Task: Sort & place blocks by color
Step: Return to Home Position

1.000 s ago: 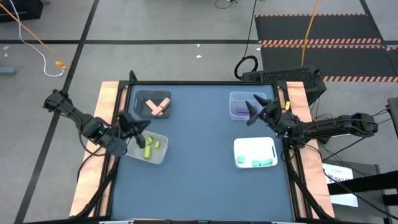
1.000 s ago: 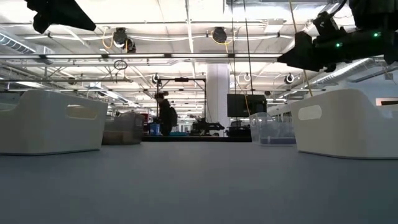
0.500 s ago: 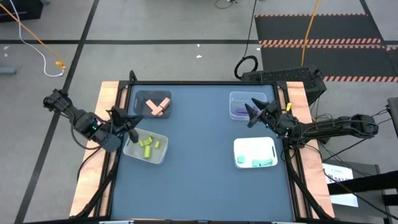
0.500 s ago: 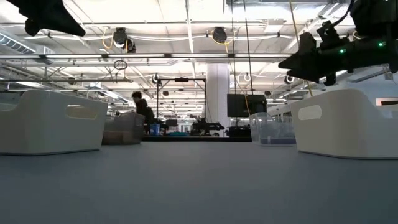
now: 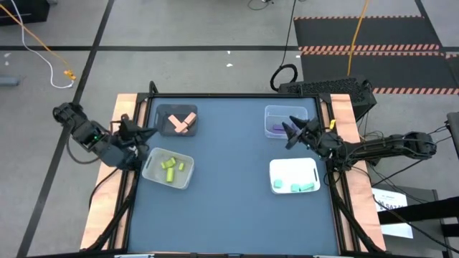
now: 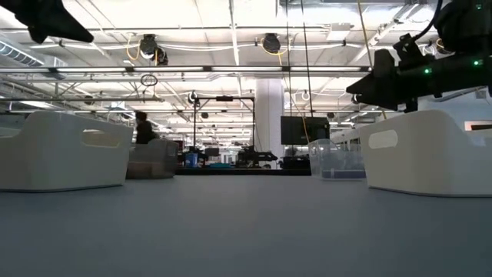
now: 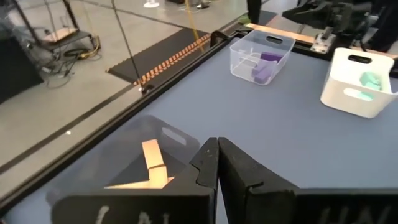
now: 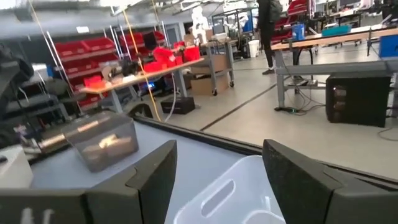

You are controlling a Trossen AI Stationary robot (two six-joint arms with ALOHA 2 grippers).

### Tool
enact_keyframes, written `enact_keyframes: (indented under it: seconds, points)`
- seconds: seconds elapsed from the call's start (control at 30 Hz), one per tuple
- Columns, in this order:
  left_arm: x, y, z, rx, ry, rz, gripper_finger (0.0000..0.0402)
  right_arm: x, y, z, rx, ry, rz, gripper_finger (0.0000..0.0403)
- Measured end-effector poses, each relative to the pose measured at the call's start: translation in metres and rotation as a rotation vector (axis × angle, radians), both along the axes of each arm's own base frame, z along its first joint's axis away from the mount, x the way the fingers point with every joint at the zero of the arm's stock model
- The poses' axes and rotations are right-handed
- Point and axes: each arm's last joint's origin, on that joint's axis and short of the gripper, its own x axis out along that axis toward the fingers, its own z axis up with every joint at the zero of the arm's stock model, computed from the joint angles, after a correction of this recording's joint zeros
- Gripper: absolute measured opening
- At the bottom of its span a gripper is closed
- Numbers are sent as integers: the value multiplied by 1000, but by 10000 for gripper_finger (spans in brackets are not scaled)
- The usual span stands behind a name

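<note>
Salmon-orange blocks (image 5: pixel 181 123) lie in the dark grey bin (image 5: pixel 163 115) at the far left. Yellow-green blocks (image 5: pixel 171 169) sit in a white bin (image 5: pixel 188 177) at the near left. Purple blocks (image 5: pixel 278 129) are in the clear bin (image 5: pixel 271 113), and teal blocks (image 5: pixel 303 187) are in the right white bin (image 5: pixel 287 168). My left gripper (image 5: pixel 149 132) is shut and empty; it hovers at the table's left edge, between the two left bins. The salmon blocks (image 7: pixel 152 163) show just past its fingers. My right gripper (image 5: pixel 288 129) is open and empty above the clear bin.
A raised black frame (image 5: pixel 237 95) and wooden side strips (image 5: pixel 123 107) border the table. The grey table top (image 5: pixel 229 165) between the two pairs of bins is bare. Beyond the table a person (image 6: pixel 142 127) walks in the room.
My left arm has drawn back from over the yellow-green bin toward the table's left edge and a little toward the far side. The yellow-green blocks now lie uncovered in their bin. In the room behind, the person has walked to the left.
</note>
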Motion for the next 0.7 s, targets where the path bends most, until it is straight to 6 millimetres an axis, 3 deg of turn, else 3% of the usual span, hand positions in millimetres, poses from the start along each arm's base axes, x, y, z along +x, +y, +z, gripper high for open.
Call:
enact_keyframes:
  seconds: [0.4, 0.7]
  points:
    - [-23, 18, 1, -4, -41, -28, 10, 0, 0, -10, 35, 90, 1, 228]
    - [-24, 18, 4, -12, -79, -36, 10, 0, 0, -10, 124, 0, -2, 228]
